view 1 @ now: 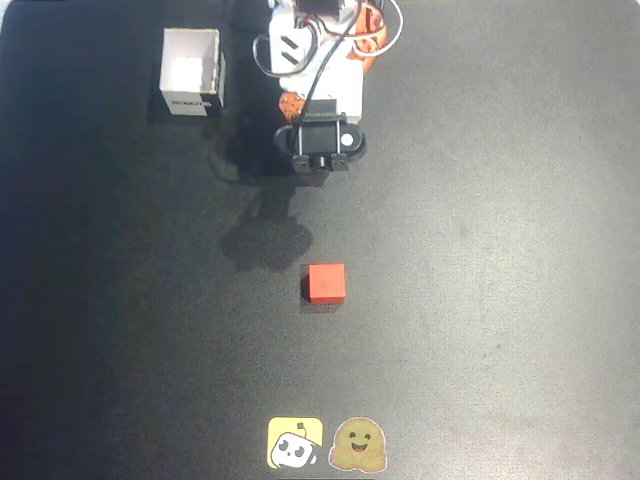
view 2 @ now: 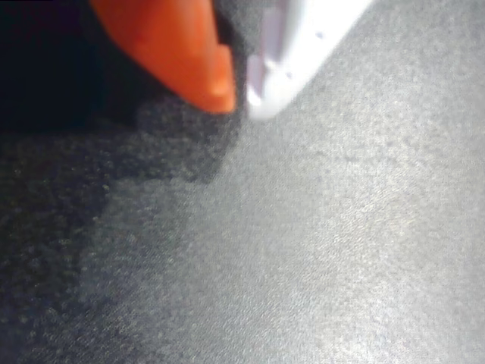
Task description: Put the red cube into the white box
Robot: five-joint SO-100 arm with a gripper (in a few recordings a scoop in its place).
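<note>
From the overhead view, the red cube (view 1: pixel 327 282) sits alone on the dark table (view 1: pixel 500 250), near the middle, flat on one face and square to the picture. Up in the top left corner stands the white box (view 1: pixel 191 72), open-topped and upright, its dark label on the side facing down the picture. Cube and box are well apart. The arm (view 1: pixel 315 60) is folded up at the top centre, white and orange, with a black camera block (view 1: pixel 322 140) at its lower end, hanging above the table well short of the cube. Its shadow falls on the mat between arm and cube. Two stickers lie at the bottom edge: a yellow one (view 1: pixel 295 443) and a brown smiling blob (view 1: pixel 358 445), just beside each other.

On to the wrist view, and here is the gripper (view 2: pixel 239 95): an orange finger (view 2: pixel 174 45) on the left, a white finger (view 2: pixel 295 53) on the right, tips nearly touching, jaws closed with nothing between them. Below them is bare grey mat, blurred, with a dark shadow spreading across the left.
</note>
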